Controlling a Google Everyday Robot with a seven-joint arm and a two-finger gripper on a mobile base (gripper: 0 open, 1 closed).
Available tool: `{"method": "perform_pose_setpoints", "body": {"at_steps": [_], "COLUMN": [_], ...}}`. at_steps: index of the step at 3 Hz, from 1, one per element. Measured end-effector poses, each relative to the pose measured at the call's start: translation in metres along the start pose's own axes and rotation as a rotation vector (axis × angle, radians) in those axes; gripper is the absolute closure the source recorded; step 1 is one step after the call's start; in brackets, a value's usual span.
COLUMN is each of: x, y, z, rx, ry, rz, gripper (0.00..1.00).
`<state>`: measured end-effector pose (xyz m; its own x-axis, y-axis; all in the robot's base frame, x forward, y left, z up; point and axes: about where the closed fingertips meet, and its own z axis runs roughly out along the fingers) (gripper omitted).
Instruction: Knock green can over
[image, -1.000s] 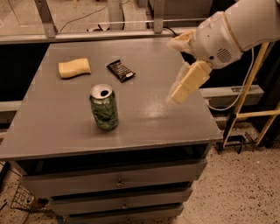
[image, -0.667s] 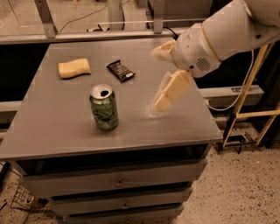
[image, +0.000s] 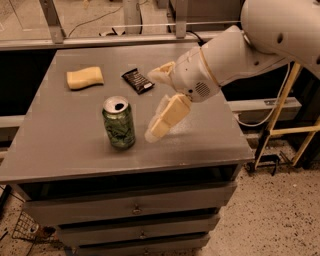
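Observation:
The green can (image: 119, 123) stands upright on the grey table (image: 60, 150), toward its front left. It is dark green with a leafy pattern and a silver top with an open pull-tab. My gripper (image: 150, 105) comes in from the right on the white arm and hangs just right of the can, apart from it. Its two cream fingers are spread open; the lower fingertip (image: 152, 134) is close to the can's side, the upper one (image: 159, 74) is near the wrapper. It holds nothing.
A yellow sponge (image: 85, 78) lies at the back left of the table. A black snack wrapper (image: 137, 80) lies behind the can. Drawers are below the tabletop. A wooden frame (image: 285, 120) and cables stand to the right.
The arm has swung left across the table, bringing the gripper from the right side to just beside the can. The can has not moved.

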<state>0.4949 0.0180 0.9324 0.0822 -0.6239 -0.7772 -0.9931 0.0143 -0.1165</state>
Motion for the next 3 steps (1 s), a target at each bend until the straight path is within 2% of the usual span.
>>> {"method": "perform_pose_setpoints", "body": {"at_steps": [3], "x": [-0.018], "y": [-0.014], "z": [0.053], "rx": [-0.026], "ry": [-0.125], "rz": [0.029], "gripper": [0.0]}}
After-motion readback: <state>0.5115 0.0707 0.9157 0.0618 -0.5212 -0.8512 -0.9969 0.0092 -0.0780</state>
